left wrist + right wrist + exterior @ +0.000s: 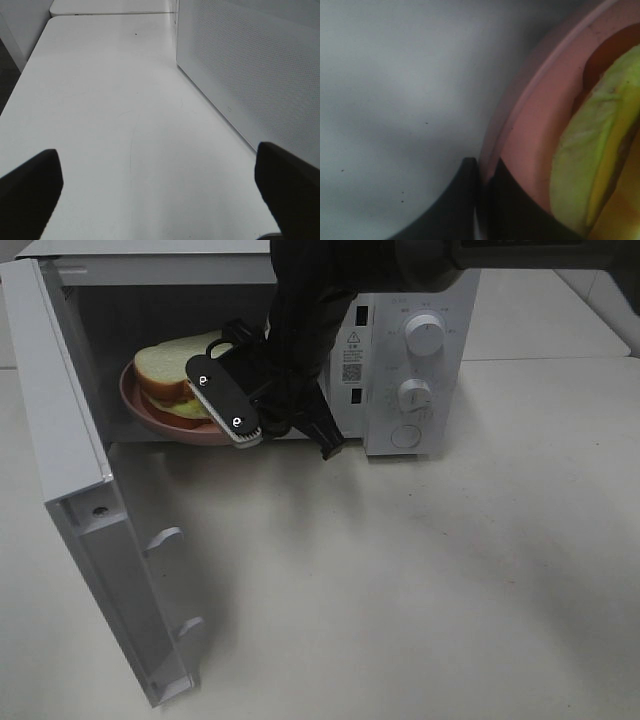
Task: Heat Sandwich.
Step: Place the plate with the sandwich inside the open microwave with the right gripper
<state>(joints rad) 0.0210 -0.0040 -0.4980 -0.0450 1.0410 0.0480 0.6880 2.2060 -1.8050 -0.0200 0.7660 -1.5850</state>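
Note:
The sandwich, white bread with a pale green filling, lies on a round pink plate inside the open microwave. My right gripper reaches down from the top into the cavity's mouth and is shut on the plate's front rim. In the right wrist view its two dark fingers pinch the pink rim, with the filling just beyond. My left gripper is open, low over the bare white table, with nothing between its fingers. It does not show in the exterior high view.
The microwave's door hangs wide open to the left, reaching toward the table's front. Its perforated side wall stands beside my left gripper. White tabletop spreads in front and to the right.

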